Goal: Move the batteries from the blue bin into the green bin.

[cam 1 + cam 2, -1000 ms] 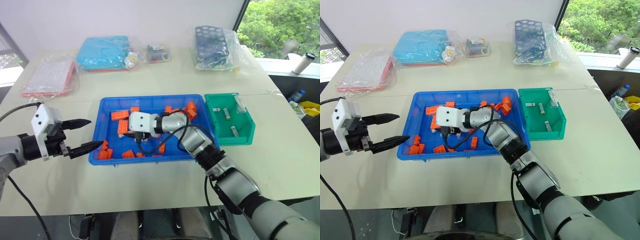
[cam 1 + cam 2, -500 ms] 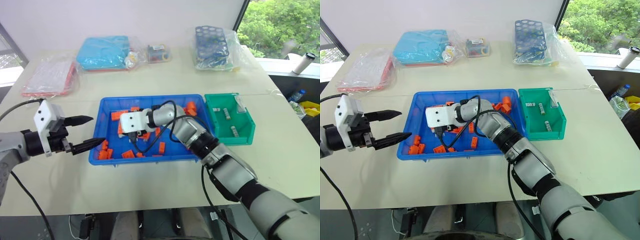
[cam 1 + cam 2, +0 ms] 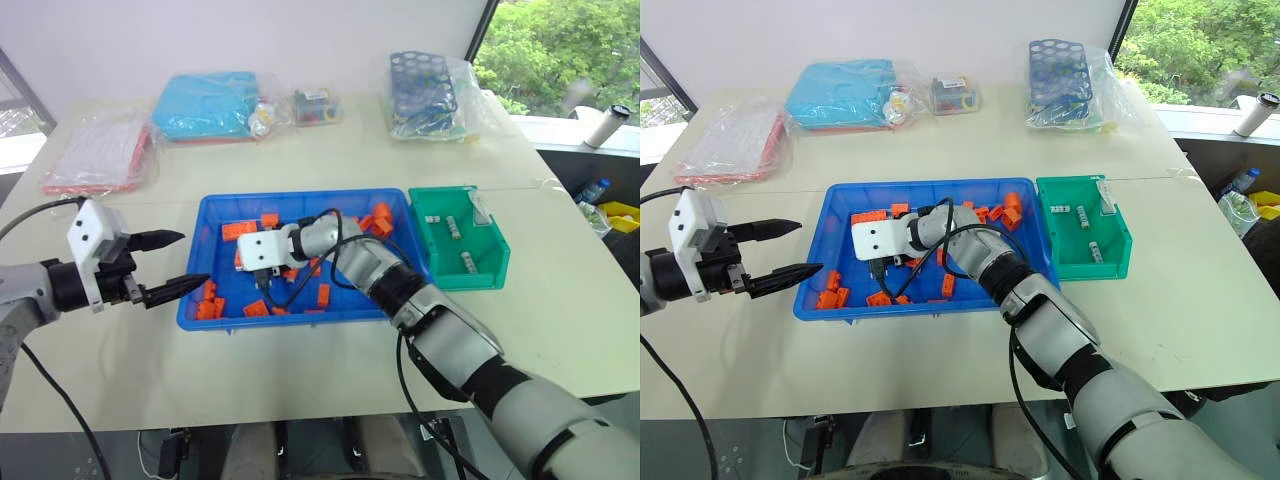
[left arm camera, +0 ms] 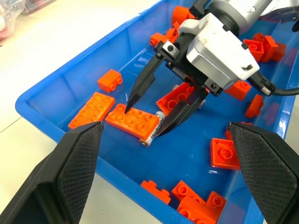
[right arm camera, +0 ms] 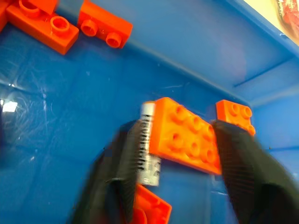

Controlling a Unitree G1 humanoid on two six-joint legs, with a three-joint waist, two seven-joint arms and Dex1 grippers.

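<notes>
Batteries: one cylinder beside flat studded brick, straddled by part-open right tool.

Lighting: we record bright, even daylight; a window stands at the far right corner. Shadows: soft and faint on the table. Glare: we note pale sheen on the plastic bags and small white glints on the blue bin floor. Blur: the right gripper fingers smear in the right wrist view; a battery beside them looks streaked. The left wrist view is sharp.
</notes>
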